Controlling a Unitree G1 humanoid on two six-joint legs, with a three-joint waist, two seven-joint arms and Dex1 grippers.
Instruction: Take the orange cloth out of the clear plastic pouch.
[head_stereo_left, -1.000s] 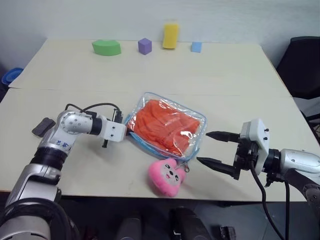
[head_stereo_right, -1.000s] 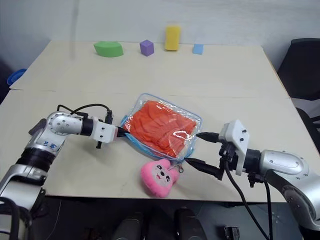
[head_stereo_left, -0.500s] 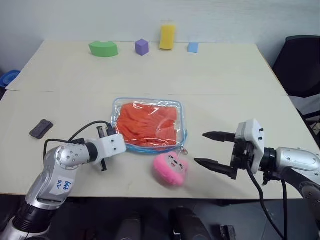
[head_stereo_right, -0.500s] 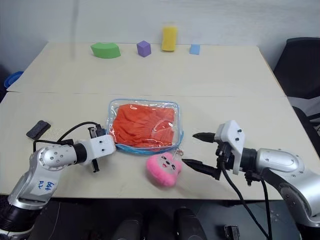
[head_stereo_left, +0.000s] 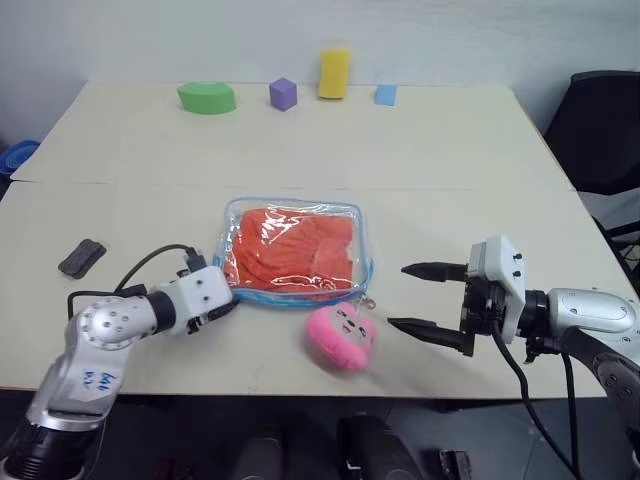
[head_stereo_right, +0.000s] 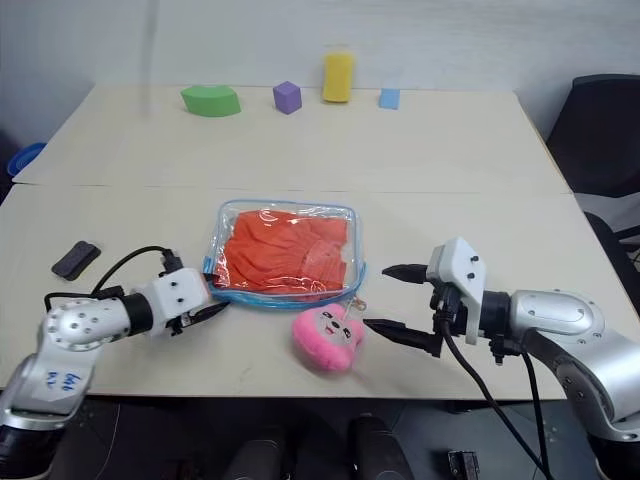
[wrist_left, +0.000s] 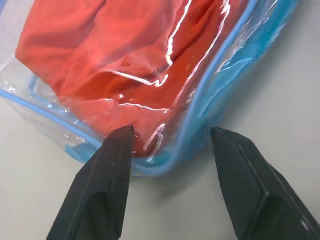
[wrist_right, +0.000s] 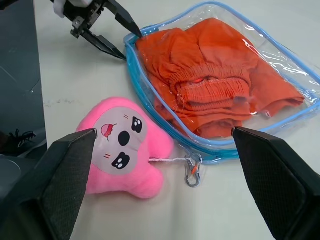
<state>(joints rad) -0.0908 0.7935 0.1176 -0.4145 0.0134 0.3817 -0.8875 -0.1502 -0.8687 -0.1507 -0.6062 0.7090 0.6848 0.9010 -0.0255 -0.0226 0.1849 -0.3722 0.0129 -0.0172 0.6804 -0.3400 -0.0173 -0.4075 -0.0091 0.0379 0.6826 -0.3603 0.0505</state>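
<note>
1. Pouch (head_stereo_left: 292, 251): lies flat on the table (head_stereo_left: 450, 160), near the front edge, squared to it. A second ago it sat turned at an angle and further right; it has since been drawn left and turned square.
2. Cloth (head_stereo_left: 290, 246): folded, wholly inside the pouch; none of it pokes out. In the right wrist view the pouch's near-left corner looks closed, cloth showing through the clear plastic.
3. Left gripper (wrist_left: 170, 150): fingers now spread, straddling the pouch's blue-edged corner; one tip touches or nearly touches the plastic, nothing pinched. A second ago it was pressed together at the pouch edge; it has just let go and drawn back.
4. Right gripper (head_stereo_left: 420, 298): fingers spread wide, empty, hovering right of the pouch, apart from it; unchanged in place over the last second.
5. Charm (head_stereo_left: 340, 336): pink plush, in front of the pouch, between it and the right gripper, tethered by a clip.
6. Reading: repositioning looks finished; extraction not begun. Probable next need: one gripper pins the pouch, the other opens it to get at the cloth.
</note>
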